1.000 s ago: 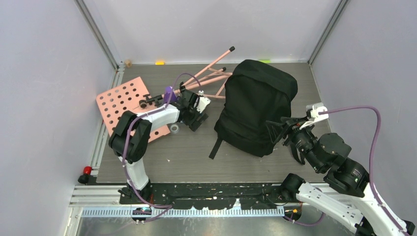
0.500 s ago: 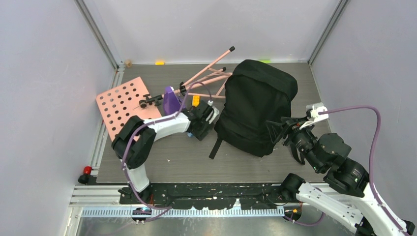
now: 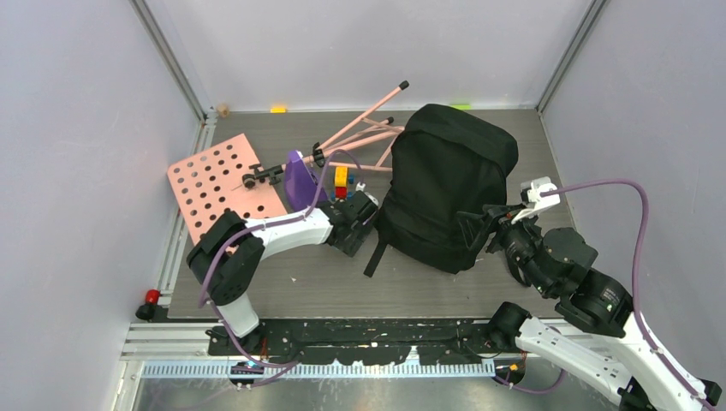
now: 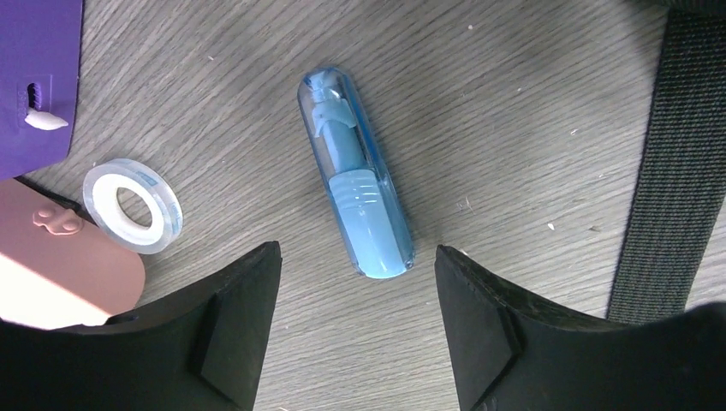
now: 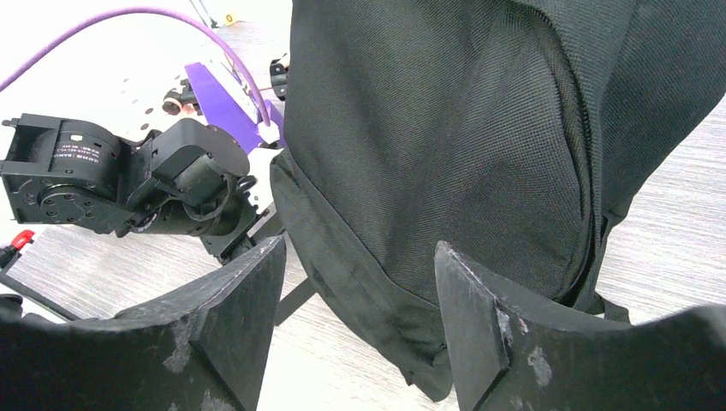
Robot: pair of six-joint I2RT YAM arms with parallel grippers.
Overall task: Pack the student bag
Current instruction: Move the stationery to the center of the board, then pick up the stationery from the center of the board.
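From the top camera I see the student bag [image 3: 445, 184] lying on the right half of the table [image 3: 325, 282]. Its long axis runs from the far wall toward me, with the near end leaning slightly left and a strap [image 3: 374, 257] trailing off its near-left corner. I find no logo or writing on it. The left gripper [image 3: 360, 218] sits just beside the bag's left edge, and the right gripper [image 3: 476, 228] is at its near-right edge. A pink perforated board [image 3: 214, 180], a purple piece [image 3: 298, 178] and pink rods [image 3: 364, 128] lie to the far left. On the left wrist camera my left gripper [image 4: 355, 287] is spread wide above a clear blue capsule case [image 4: 355, 175] lying on the wood. A tape roll [image 4: 133, 205] lies to its left and the bag's webbing strap [image 4: 676, 163] to its right, and none of them has readable print. On the right wrist camera the right gripper [image 5: 355, 282] is spread too, pinching nothing, with the bag [image 5: 462, 154] filling the view beyond it. The left arm [image 5: 128, 184] carries a small label I cannot read.
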